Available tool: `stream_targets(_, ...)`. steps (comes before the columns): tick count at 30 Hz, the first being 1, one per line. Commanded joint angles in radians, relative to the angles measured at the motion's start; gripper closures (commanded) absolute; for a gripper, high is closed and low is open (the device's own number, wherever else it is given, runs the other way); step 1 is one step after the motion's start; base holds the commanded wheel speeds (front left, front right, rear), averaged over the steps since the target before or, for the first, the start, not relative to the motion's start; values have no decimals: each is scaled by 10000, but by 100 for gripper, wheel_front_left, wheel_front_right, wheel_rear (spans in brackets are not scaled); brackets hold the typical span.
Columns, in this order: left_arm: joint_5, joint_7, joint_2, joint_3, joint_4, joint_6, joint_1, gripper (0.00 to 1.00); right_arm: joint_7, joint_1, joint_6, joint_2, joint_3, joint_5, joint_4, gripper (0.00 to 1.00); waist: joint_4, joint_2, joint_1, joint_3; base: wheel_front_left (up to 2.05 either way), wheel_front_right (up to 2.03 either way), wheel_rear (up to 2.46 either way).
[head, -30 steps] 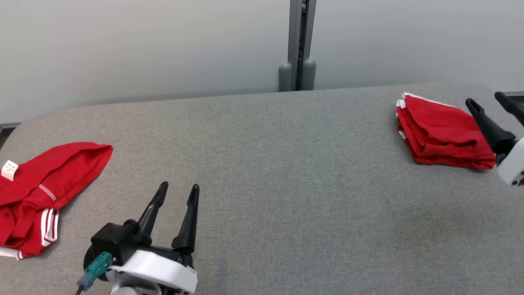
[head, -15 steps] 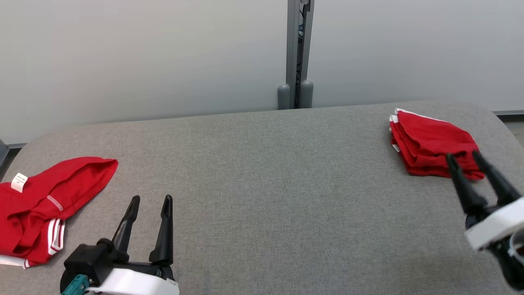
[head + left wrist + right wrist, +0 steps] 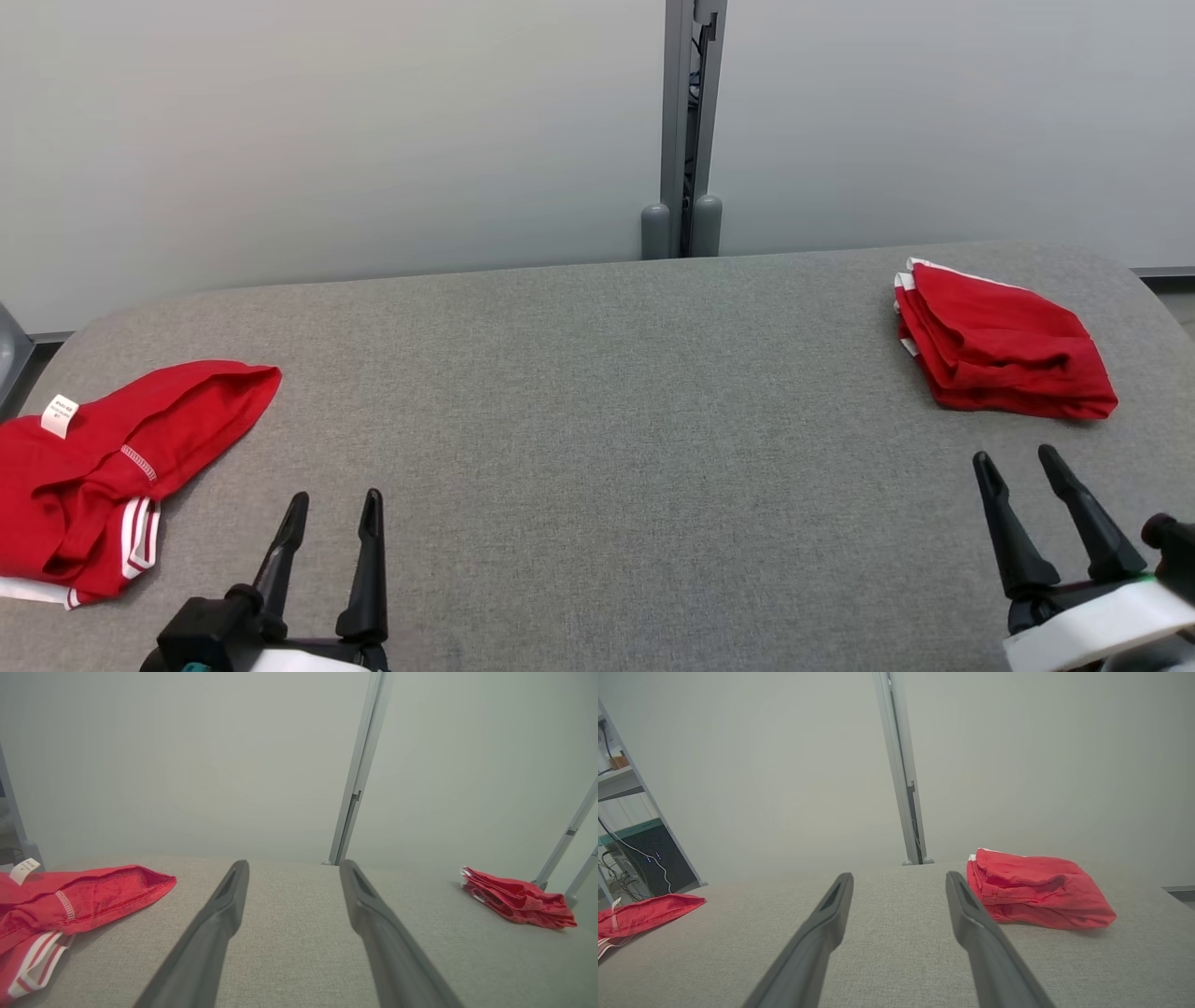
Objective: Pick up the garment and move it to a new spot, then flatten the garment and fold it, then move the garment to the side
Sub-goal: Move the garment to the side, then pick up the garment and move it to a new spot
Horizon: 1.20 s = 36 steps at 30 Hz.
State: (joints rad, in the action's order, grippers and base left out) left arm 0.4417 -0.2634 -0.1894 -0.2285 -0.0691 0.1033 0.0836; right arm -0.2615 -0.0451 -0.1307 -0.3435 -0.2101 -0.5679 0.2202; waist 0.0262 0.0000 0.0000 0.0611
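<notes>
1. Could pinch just one layer of the crumpled red cloth garment with white stripes and a white label (image 3: pixel 112 467), lying at the left end of the grey fabric-covered table (image 3: pixel 597 439). Would leave the rest to drag, bunch, or slide off the near edge during the lift.
2. Could also disturb the neatly folded red cloth garment with white trim (image 3: pixel 1004 341), set at the far right of the table and judged already finished. Would come undone if brushed by a careless swing of the nearer arm.
3. Left gripper (image 3: pixel 336 499): fingers spread wide, holding nothing, touching no cloth. Poised above bare table just right of the crumpled garment, apart from it.
4. Right gripper (image 3: pixel 1014 457): likewise spread wide and empty. Poised in front of the folded garment, near it but clear of it.
</notes>
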Motion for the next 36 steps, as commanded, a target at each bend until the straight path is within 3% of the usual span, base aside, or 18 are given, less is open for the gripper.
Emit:
stream_targets(1, -82, -18, 43, 69, -22, -102, 53, 0, -40, 106, -3, 74, 88, 92, -65, 0, -11, 0, 0, 3, 0, 0, 0)
stream_targets(9, -636, -18, 421, 447, -523, -557, 85, 0, -40, 505, -3, 675, 700, 843, -149, 0, -38, 0, 0, 13, 0, 0, 0)
stream_targets(23, -1177, -19, 845, 912, -882, -1090, -123, 0, -41, 463, -3, 798, 805, 1024, -159, 0, -364, 0, 0, 2, 0, 0, 0)
stream_targets(31, -1287, -19, 813, 993, -1154, -1181, -232, 0, -41, 521, -3, 746, 881, 949, -201, 0, -1234, 0, 0, 28, 0, 0, 0)
stream_targets(36, -1261, -15, 671, 1079, -1332, -1139, -291, 0, -42, 433, -2, 882, 777, 859, -199, 0, -2201, 0, 0, 45, 0, 0, 0)
